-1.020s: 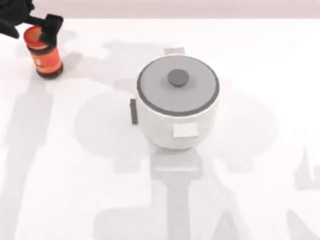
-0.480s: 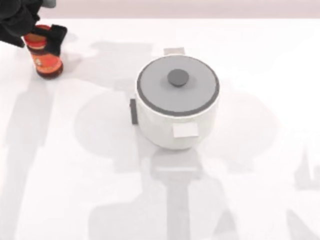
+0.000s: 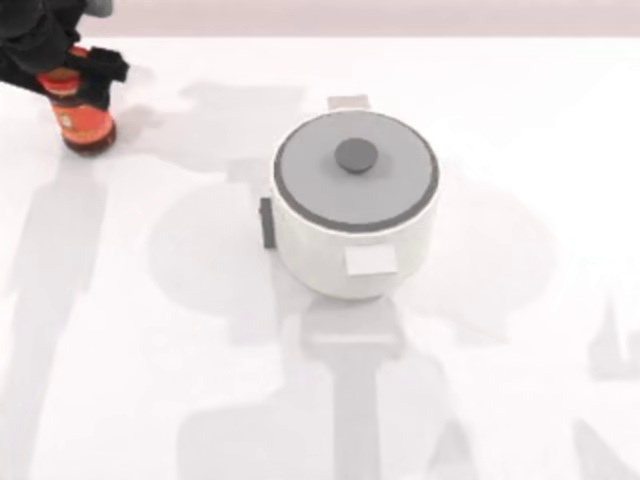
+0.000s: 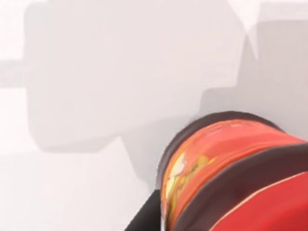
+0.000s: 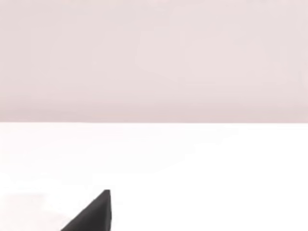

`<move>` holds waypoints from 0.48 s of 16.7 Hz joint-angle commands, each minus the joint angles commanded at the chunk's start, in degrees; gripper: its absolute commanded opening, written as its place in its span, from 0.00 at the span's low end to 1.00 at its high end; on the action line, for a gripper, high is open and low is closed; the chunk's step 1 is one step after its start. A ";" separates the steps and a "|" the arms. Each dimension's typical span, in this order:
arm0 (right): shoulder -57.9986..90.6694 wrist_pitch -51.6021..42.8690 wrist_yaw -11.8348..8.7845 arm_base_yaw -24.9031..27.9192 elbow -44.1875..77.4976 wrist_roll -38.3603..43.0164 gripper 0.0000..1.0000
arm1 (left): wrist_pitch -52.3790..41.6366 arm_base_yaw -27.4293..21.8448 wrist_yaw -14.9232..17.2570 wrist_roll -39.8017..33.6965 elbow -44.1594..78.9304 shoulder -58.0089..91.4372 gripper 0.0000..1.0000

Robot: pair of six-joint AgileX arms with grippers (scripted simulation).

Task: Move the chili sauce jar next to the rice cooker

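**Jar gripped at the far left corner, cooker at centre**

Jar and cooker sit well apart on the white surface (image 3: 520,120). The chili sauce jar (image 3: 82,118) stands at the far left of the top view, close to the back edge, its red-orange label facing forward and its dark base resting on or just above the surface; which of the two cannot be told. The left gripper (image 3: 72,68) comes in from the top-left corner and its black jaws are closed around the jar's upper part, at the orange-red lid, one dark finger showing on the jar's right side. In the left wrist view the jar (image 4: 231,178) fills the lower corner, seen close up: the label, a dark band of contents and the red lid edge, with a black piece of the gripper beside it and grey shadows on the surface behind.

The rice cooker (image 3: 355,205) stands near the middle of the surface, upright, its grey lid on and the darker round knob at the lid's centre. Its small front panel faces the near edge and the dark side tab points toward the jar's side.

The right arm does not show in the top view; its wrist view shows only bare surface, a pale back wall and a small black wedge at the lower edge, so the state of the right jaws cannot be told.
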 joint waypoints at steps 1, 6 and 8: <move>0.00 0.00 0.00 0.00 0.00 0.00 1.00 | 0.00 0.00 0.00 0.00 0.00 0.00 0.25; 0.00 0.00 0.00 0.00 0.00 0.00 1.00 | 0.00 0.00 0.00 0.00 0.00 0.00 0.00; 0.00 0.00 0.00 0.00 0.00 0.00 1.00 | 0.00 0.00 0.00 0.00 0.00 0.00 0.00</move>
